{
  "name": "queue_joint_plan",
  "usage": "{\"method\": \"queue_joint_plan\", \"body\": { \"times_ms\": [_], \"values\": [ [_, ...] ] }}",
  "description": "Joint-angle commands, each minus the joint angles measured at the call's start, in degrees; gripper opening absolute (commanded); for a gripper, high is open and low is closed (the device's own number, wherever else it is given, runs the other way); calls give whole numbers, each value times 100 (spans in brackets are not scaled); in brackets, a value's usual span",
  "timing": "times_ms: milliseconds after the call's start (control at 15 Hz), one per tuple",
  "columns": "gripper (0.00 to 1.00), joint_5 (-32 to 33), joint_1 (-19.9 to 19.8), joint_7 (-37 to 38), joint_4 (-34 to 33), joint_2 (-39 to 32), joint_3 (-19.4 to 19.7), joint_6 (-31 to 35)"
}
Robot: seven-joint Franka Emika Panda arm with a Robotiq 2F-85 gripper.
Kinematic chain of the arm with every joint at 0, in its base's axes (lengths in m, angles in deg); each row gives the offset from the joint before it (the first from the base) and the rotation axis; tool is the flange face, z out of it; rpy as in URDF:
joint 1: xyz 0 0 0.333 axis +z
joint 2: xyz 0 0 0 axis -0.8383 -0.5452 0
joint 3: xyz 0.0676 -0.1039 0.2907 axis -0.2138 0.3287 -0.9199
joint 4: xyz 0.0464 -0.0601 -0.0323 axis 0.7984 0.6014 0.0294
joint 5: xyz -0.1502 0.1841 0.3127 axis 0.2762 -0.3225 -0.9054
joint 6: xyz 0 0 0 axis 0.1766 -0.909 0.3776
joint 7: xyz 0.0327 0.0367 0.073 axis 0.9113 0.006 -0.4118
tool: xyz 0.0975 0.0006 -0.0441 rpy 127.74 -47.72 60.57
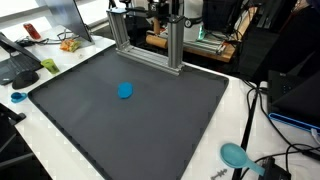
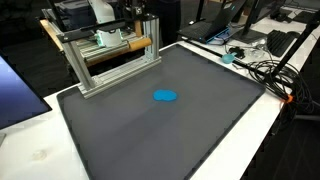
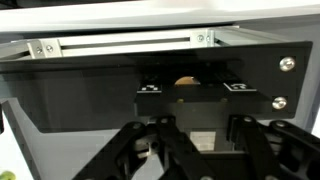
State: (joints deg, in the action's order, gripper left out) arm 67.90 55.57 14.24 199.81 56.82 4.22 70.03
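Gripper (image 3: 195,150) half closed, fingers (image 3: 140,150) parted at the bottom of the wrist view, most likely something between them. Straight ahead and close, apart from the fingertips as far as can be told: black panel (image 3: 90,95), lying flat, filling most of that view. On the panel, near the middle of the view: two black-and-white marker tags (image 3: 150,88) flanking a small notch, with something tan and rounded behind it, too dim to name. Off to the right of the gripper's line, two screws (image 3: 288,64). Along the panel's upper edge in that view, aluminium frame (image 3: 120,42), bolted at the corners.

Judged step: moving the held thing at the frame. Next, by that reading: a slow move onward, jaws kept closed on it, with care for the frame's rail.

Only in the wrist view: tags, screws. Only in the exterior views: the wider setting, with the frame (image 1: 147,45) standing at one edge of a grey mat (image 1: 180,110) on a white table (image 2: 35,150). Well apart from the gripper, out on the mat, a blue object (image 2: 165,97) lying alone. Gripper itself hard to pick out in both exterior views, tucked in by the frame.
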Motion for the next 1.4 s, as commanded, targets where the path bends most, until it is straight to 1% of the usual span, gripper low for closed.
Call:
{"method": "queue_joint_plan", "body": {
  "times_ms": [0, 467, 533, 600, 667, 933, 1000, 1333],
  "values": [
    [23, 119, 18, 84, 186, 217, -147, -11],
    [23, 80, 139, -470, 127, 258, 16, -564],
    [23, 57, 144, -483, 118, 244, 27, -560],
    [73, 19, 164, -548, 86, 218, 59, -599],
    [73, 3, 146, -483, 110, 229, 49, -480],
    [98, 19, 105, -317, 80, 237, 9, -235],
    [100, 30, 81, -244, 82, 260, -9, -159],
    [100, 174, -40, 197, 51, 328, -155, 413]
  ]
}}
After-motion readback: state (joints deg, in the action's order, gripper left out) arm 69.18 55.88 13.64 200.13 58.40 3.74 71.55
